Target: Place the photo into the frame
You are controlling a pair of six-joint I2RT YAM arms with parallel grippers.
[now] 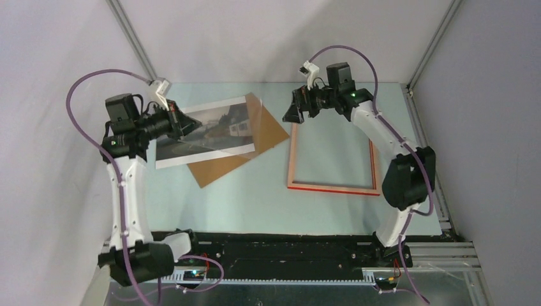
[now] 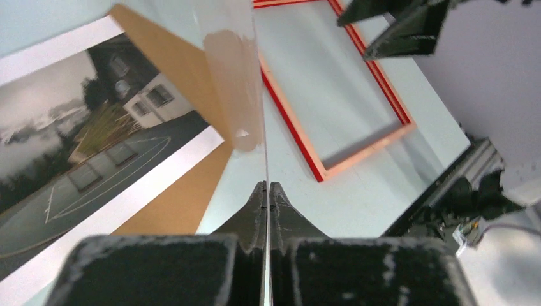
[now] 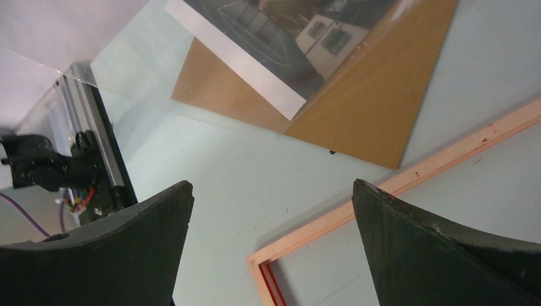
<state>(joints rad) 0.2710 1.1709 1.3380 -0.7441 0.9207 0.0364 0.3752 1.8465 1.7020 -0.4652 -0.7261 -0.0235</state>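
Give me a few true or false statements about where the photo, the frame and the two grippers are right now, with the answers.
1. The photo lies inside the frame. False: it lies partly on the brown board, beside the frame.
2. The right gripper is open. True.
3. The left gripper is shut on a clear sheet. True.
4. The frame stands upright. False: it lies flat on the table, pale wood side up.

A robotics lab test cell. Plain grey panel walls (image 1: 255, 38) on silver aluminium struts (image 1: 132, 38) enclose a pale green tabletop (image 1: 255, 204).
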